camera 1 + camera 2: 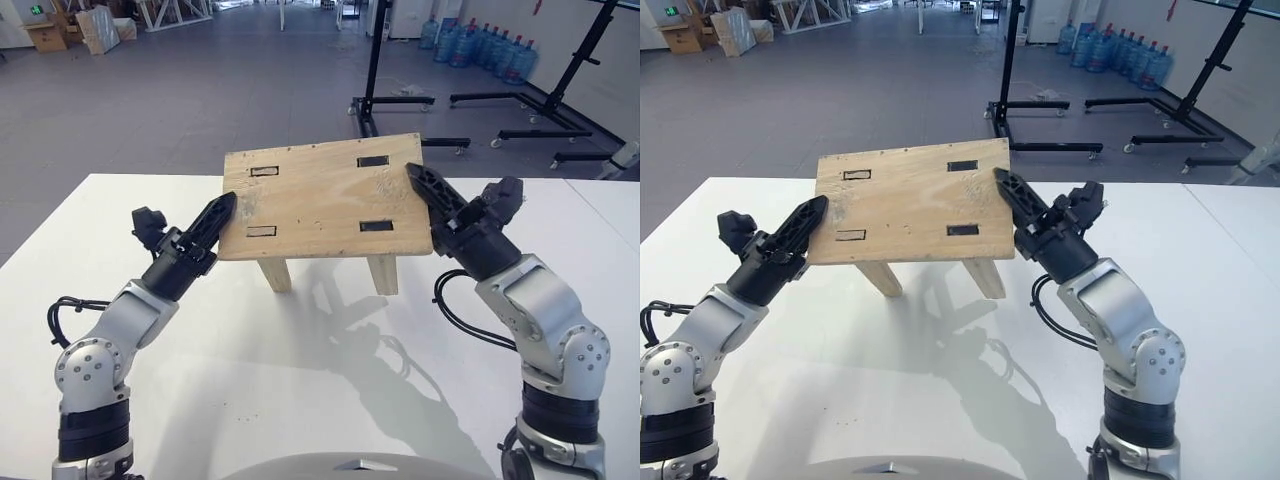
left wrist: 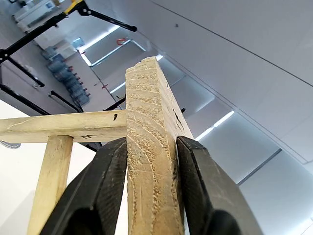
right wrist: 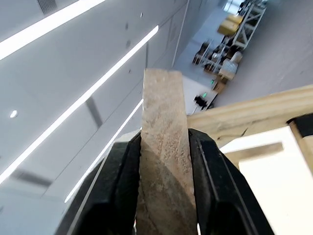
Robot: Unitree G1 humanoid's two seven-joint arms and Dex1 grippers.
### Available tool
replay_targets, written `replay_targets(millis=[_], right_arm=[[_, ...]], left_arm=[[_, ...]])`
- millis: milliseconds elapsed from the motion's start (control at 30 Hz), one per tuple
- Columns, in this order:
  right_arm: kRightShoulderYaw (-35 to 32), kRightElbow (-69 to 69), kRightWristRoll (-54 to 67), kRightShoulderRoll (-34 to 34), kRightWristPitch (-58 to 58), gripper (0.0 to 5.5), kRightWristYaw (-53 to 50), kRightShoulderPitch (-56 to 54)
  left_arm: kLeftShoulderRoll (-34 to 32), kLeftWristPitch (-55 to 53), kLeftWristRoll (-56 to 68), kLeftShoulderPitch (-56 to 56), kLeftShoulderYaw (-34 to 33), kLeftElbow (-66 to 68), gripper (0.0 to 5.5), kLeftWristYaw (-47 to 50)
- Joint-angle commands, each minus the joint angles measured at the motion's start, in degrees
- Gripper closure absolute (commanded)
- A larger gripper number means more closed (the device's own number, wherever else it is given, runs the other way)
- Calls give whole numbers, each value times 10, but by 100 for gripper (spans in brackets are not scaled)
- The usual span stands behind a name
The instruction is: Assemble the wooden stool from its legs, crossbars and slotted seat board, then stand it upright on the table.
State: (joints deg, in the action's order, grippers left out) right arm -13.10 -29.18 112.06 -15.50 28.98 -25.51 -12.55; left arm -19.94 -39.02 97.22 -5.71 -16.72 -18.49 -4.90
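Left eye view, item 1: stool, assembled. You have the seat board (image 1: 325, 195) held across the table (image 1: 300, 400), 4 slots (image 1: 373, 161) facing up, and 2 legs (image 1: 275, 272) pointing down below its near edge.

Item 2: left gripper (image 1: 222, 210), clamped on the board's left short edge. The left wrist view shows both fingers (image 2: 98, 196) pressed against the wood.

Item 3: right gripper (image 1: 420, 180), clamped the same way on the right short edge.

Relation: the board's long axis runs straight from one claw to the other, and neither arm is nearer. The top tilts, far edge higher. You cannot tell whether the legs touch the table. Level it evenly, I judge.
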Motion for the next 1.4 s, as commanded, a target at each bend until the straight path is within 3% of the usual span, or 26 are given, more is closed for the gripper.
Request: replay_targets(millis=[33, 133, 300, 767, 933, 1033, 1167, 1267, 1400], right_arm=[[16, 5, -37, 52, -83, 419, -101, -28], [26, 5, -67, 64, -98, 458, -119, -21], [38, 2, -103, 89, -110, 550, -113, -9], [32, -3, -181, 113, -122, 550, -31, -18], [41, -1, -223, 106, -110, 550, 10, -22], [69, -4, -348, 67, -105, 550, 106, -20], [153, 44, -687, 2, -239, 550, 259, -21], [191, 147, -911, -2, -358, 521, 232, -34], [207, 214, -1010, 23, -429, 454, 223, -53]], left_arm=[[30, 46, 38, -65, 5, -51, 400, 85], [42, 65, 45, -90, 10, -55, 400, 145], [45, 71, 20, -87, 19, -19, 318, 185], [34, 83, -100, -102, -26, 70, 101, 141], [14, 81, -171, -104, -18, 54, 96, 87], [-17, 167, -378, -81, 37, 3, 96, 9], [-38, 353, -720, -83, 148, -1, 96, -4], [5, 418, -841, -120, 189, 46, 92, 40], [59, 451, -914, -158, 222, 111, 76, 77]])
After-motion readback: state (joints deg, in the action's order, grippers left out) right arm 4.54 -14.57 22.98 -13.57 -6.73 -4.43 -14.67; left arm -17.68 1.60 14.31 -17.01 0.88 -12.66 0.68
